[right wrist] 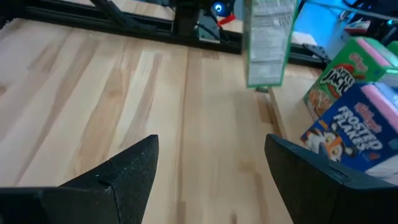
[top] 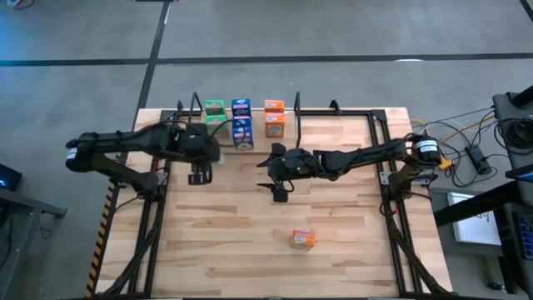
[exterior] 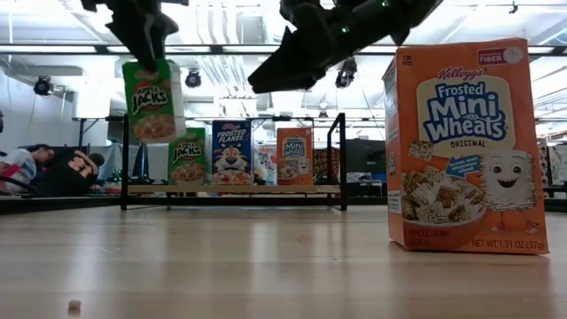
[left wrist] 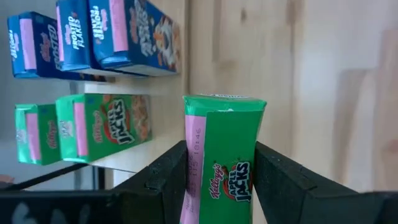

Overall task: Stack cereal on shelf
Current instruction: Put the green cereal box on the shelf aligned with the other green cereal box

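My left gripper [top: 200, 172] hangs over the left part of the table, in front of the shelf [top: 250, 125], shut on a green Apple Jacks box [exterior: 153, 99]. My right gripper [top: 279, 190] is open above the table's middle and touches nothing; its fingers [right wrist: 134, 165] stand wide apart. On the shelf by the far edge stand green [exterior: 187, 158], blue [exterior: 231, 152] and orange [exterior: 294, 155] boxes on their bottom ends. Another orange Mini-Wheats box [top: 303, 240] stands on the table near the near edge, large in the low view [exterior: 465, 146]. My left gripper [left wrist: 221, 152] pinches the green box's upper end [left wrist: 224, 134] between its two fingers [left wrist: 168, 180], which press on two opposite faces. The fingers come from above, pointing down. The box hangs upright below them, lifted clear of the table, its bottom [exterior: 158, 137] well above the wood.
Black wire brackets [exterior: 337, 159] bound the shelf's ends. Black arm-mount frames [top: 391, 192] run along the table's left and right sides. Bare wood lies between the grippers and the near edge. People sit in the room beyond the table [exterior: 44, 168]. Cables and gear lie beyond the table's right edge [top: 475, 154].
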### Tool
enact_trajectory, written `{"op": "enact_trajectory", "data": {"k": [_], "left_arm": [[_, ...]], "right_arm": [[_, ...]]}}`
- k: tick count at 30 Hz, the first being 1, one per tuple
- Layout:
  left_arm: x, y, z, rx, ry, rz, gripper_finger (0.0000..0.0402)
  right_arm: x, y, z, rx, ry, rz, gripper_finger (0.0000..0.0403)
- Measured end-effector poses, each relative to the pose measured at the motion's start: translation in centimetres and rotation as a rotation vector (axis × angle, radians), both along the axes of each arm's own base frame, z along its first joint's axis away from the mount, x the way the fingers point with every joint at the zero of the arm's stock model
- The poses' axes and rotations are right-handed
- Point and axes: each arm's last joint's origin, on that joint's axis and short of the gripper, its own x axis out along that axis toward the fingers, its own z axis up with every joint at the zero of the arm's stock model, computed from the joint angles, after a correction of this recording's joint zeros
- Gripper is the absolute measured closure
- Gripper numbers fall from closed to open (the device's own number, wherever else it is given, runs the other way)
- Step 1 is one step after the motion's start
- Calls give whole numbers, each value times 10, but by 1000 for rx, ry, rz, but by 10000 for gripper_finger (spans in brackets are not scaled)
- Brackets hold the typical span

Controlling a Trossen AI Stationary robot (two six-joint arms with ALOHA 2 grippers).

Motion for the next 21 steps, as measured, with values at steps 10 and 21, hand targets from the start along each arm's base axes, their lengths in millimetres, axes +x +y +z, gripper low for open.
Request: {"op": "enact_trajectory", "data": {"k": [10, 21], "left_arm": [[2, 37, -8, 31, 48, -12, 253], [-5, 77, -9, -57, -9, 6, 253]], "right_arm": [[-13, -1, 15, -3, 38, -1, 119], [-56, 0, 22, 28, 23, -15, 119]]}}
